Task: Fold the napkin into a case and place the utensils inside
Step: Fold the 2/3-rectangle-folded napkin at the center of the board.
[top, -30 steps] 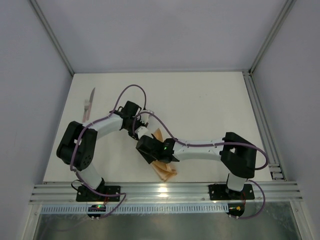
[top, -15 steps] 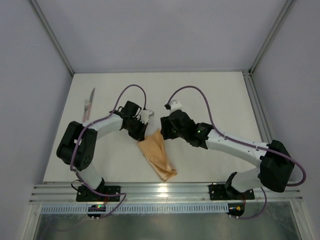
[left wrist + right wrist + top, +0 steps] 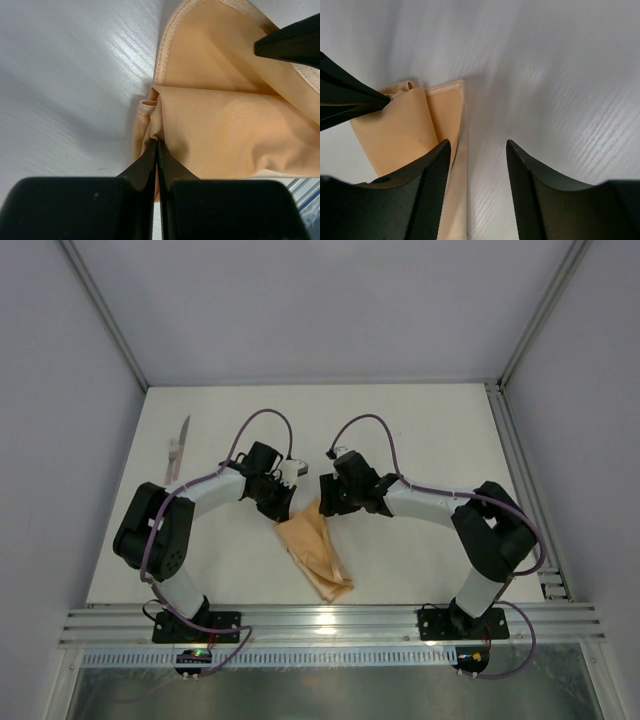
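Mid-fold, I have the left pincer [image 3: 156, 143] clamped on a corner of the napkin [image 3: 315, 550] lying at the middle of the bench [image 3: 430, 430], the right pincer [image 3: 478, 146] hovering half-open and empty over its edge, so next I should grip that free edge; the utensils [image 3: 178, 447] lie far left.

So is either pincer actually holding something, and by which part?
The left pincer is shut on the napkin, pinching a folded corner at its edge. The right pincer is open, holding nothing.
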Action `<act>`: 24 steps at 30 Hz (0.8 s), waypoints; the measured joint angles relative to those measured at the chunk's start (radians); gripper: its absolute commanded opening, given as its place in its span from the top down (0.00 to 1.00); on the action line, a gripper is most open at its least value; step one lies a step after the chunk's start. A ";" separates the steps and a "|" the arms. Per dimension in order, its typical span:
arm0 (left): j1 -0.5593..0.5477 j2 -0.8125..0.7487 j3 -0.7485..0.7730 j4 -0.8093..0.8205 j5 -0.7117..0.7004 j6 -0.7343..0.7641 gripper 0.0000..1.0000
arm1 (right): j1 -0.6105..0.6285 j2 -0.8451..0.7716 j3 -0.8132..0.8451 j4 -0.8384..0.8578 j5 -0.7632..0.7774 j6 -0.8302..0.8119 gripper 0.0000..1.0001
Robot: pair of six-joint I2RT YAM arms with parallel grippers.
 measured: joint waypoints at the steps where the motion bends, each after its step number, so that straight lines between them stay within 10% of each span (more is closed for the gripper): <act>1: 0.000 0.000 0.000 0.000 0.000 0.000 1.00 | -0.002 0.021 0.006 0.006 -0.008 0.000 0.53; 7: 0.000 0.000 0.000 0.000 0.000 0.000 1.00 | -0.003 0.068 0.010 0.043 -0.046 0.009 0.85; 24: 0.000 0.012 0.002 0.003 0.005 -0.027 1.00 | 0.105 -0.008 0.003 0.107 -0.001 0.033 0.91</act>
